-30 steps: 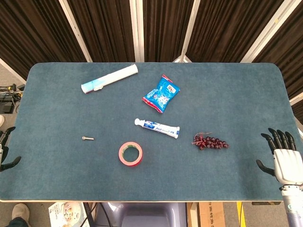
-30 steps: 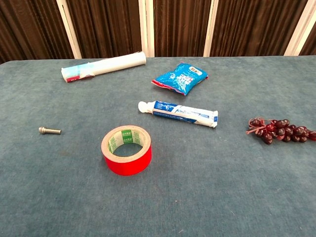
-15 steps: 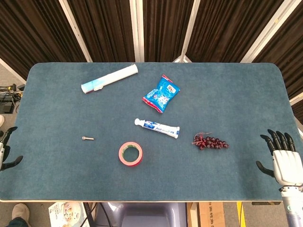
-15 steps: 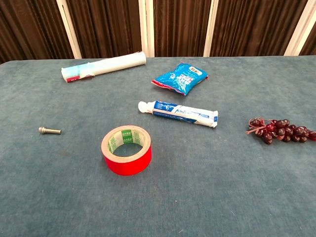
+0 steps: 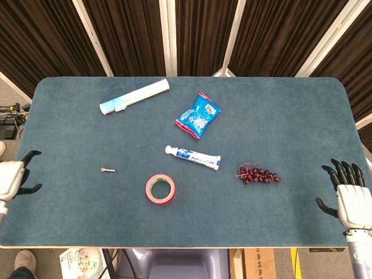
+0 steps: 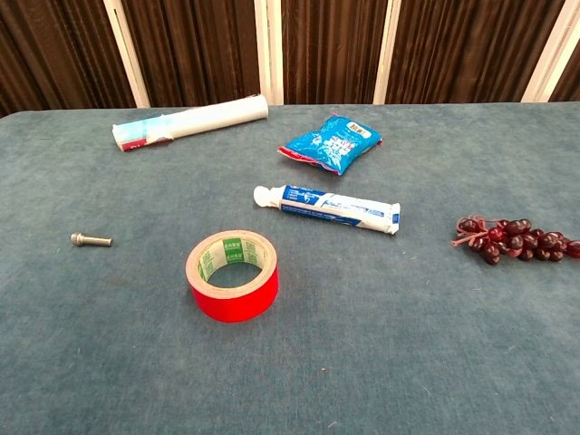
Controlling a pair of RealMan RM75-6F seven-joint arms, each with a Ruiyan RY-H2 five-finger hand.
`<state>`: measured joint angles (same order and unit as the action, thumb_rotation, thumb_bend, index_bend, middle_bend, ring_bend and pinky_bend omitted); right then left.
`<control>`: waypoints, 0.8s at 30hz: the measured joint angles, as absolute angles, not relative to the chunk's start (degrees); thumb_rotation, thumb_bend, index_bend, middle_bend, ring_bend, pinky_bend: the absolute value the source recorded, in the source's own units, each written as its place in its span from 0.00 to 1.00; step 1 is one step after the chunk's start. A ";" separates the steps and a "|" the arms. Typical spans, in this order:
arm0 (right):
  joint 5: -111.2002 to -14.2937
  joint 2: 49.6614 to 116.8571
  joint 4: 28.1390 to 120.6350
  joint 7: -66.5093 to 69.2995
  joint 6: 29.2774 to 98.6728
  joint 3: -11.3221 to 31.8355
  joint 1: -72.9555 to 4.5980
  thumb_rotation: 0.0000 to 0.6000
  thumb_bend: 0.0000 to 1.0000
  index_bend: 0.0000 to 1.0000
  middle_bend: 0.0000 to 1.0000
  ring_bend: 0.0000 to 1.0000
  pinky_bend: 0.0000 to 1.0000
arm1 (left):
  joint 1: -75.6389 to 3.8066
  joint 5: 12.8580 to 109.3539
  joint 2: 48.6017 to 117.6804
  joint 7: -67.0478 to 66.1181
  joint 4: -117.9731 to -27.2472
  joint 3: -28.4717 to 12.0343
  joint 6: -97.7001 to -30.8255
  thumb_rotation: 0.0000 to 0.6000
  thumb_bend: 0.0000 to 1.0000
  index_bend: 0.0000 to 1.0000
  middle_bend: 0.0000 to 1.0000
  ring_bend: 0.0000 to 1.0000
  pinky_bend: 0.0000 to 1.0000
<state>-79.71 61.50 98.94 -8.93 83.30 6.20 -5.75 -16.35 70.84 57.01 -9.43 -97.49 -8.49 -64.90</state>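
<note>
1. The left hand (image 5: 10, 179), white with black fingers (image 5: 30, 154), hovers above the left edge of the blue carpeted counter (image 5: 279, 116). Only part of it shows in the head view; the fingers that show are spread apart and hold nothing.
2. Nearest to that hand is a small silver metal bolt (image 5: 107, 170), lying flat on the counter, well apart from the hand and pointing across the counter.
3. The right hand (image 5: 351, 197) hovers above the right edge of the counter, palm side down as far as can be told, its black fingers (image 5: 341, 172) fanned wide and empty.
4. Nearest to the right hand is a bunch of dark red plastic grapes (image 5: 259, 174), lying on the counter well apart from the hand.
5. A roll of red adhesive tape (image 5: 160, 189) lies flat with its hole facing up, between the bolt and the grapes, toward the near edge.
6. Just beyond the tape lies a white and blue toothpaste tube (image 5: 193, 157), with its white cap toward the robot's left.
7. Farther back sits a blue crinkled snack packet (image 5: 198, 114), near the tube but apart from it.
8. At the far left lies a long white tube with a light blue end (image 5: 134, 96), set at a slant.
9. The chest view shows neither hand.
</note>
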 measured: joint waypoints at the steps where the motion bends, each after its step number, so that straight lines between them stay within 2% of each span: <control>1: -79.65 61.52 98.95 -9.05 83.26 6.18 -5.75 1.00 0.21 0.20 0.12 0.07 0.00 | -17.71 69.61 56.61 -10.28 -97.97 -8.91 -63.01 1.00 0.27 0.29 0.92 0.87 1.00; 4: -79.46 61.61 99.00 -9.37 83.31 6.21 -5.73 1.00 0.21 0.20 0.12 0.07 0.00 | -21.81 64.94 55.91 -15.32 -99.51 -10.13 -58.42 1.00 0.27 0.31 0.92 0.87 1.00; 11: -78.55 61.97 98.81 -10.45 82.75 6.22 -5.85 1.00 0.21 0.20 0.12 0.07 0.00 | -29.99 52.11 58.17 -26.74 -101.09 -11.06 -53.43 1.00 0.27 0.33 0.92 0.87 1.00; 17: -78.07 62.33 98.78 -11.27 82.35 6.26 -6.06 1.00 0.21 0.20 0.12 0.07 0.00 | -34.98 46.19 64.71 -35.05 -99.40 -10.03 -53.57 1.00 0.32 0.35 0.92 0.87 1.00; 24: -77.33 62.72 98.56 -11.54 82.20 6.50 -6.16 1.00 0.21 0.20 0.12 0.07 0.00 | -37.77 44.90 73.74 -38.02 -93.04 -8.15 -55.39 1.00 0.32 0.37 0.92 0.87 1.00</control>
<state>-77.33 62.72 98.56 -11.54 82.20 6.50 -6.16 -37.77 44.90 73.74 -38.02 -93.04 -8.15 -55.39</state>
